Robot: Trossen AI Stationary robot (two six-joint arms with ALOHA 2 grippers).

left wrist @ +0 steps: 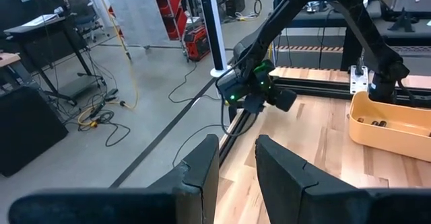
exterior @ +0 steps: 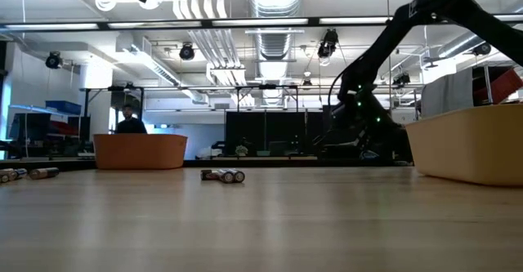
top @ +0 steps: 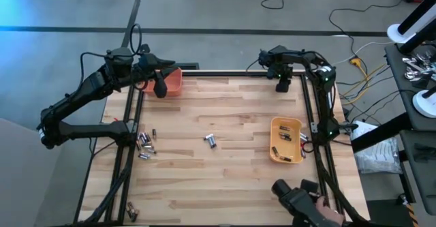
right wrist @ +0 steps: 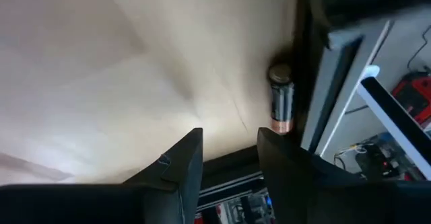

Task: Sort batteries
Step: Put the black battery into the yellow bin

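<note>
Battery sort: both arms at the far edge, only the left raised, nothing held.

I see the left gripper [top: 161, 88] over the orange bin [top: 172, 81], jaws narrowly apart, empty. Right gripper [top: 282, 85] hangs at the far right, jaws part open, a dark battery [right wrist: 281, 97] just ahead against the table frame. Loose batteries [top: 145, 144] lie left, a pair [top: 210, 140] mid-table, several in the yellow bin [top: 275, 125].

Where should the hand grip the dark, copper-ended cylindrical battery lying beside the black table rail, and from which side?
Probably end to end, coming from above. The dark, copper-ended cylindrical battery lies flat along the black table rail, so a finger likely won't fit on that side, while both ends look free.
</note>
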